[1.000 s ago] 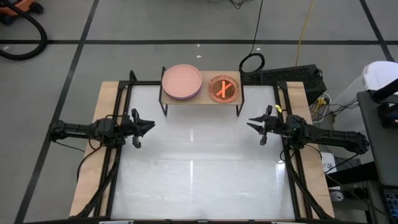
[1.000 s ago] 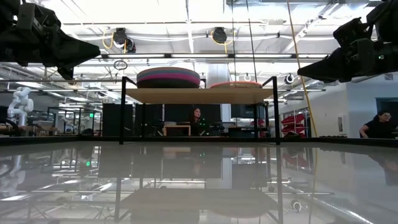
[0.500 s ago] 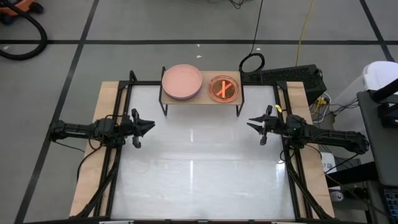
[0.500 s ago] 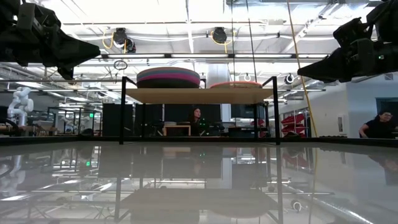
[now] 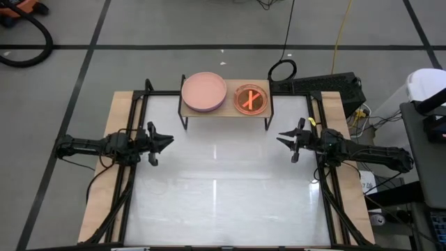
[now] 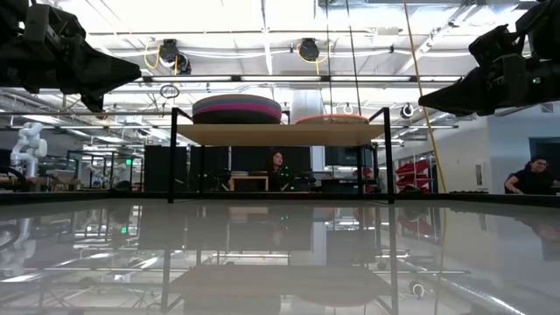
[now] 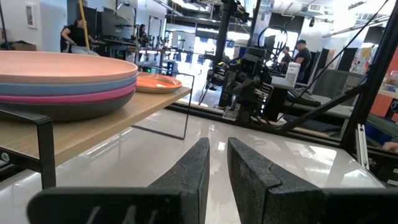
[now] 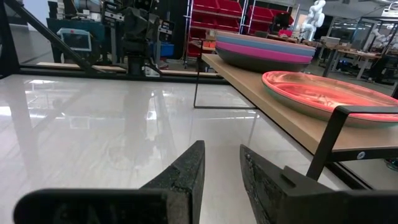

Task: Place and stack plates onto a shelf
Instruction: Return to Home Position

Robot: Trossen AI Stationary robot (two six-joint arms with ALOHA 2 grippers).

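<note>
The shelf [image 5: 226, 111], a light-wood board on thin black legs, stands at the table's far edge. On its left half sits a stack of large plates [image 5: 204, 91]: dusty pink on top, then blue, magenta and dark grey [image 7: 59, 87]. On its right half rests a small translucent orange plate [image 5: 250, 100]; whether others lie under it I cannot tell. My left gripper [image 5: 171, 140] hovers at the table's left edge and my right gripper [image 5: 279, 139] at the right edge. Both point inward, are shut with only a narrow slit, hold nothing, and stay well short of the shelf.
Bare glossy white tabletop [image 5: 223, 188] lies between the arms and in front of the shelf. Black frame rails [image 5: 129, 195] run along both side edges. Cables and a black box [image 5: 327, 85] sit beyond the far right corner. People [image 6: 528, 178] show in the room behind.
</note>
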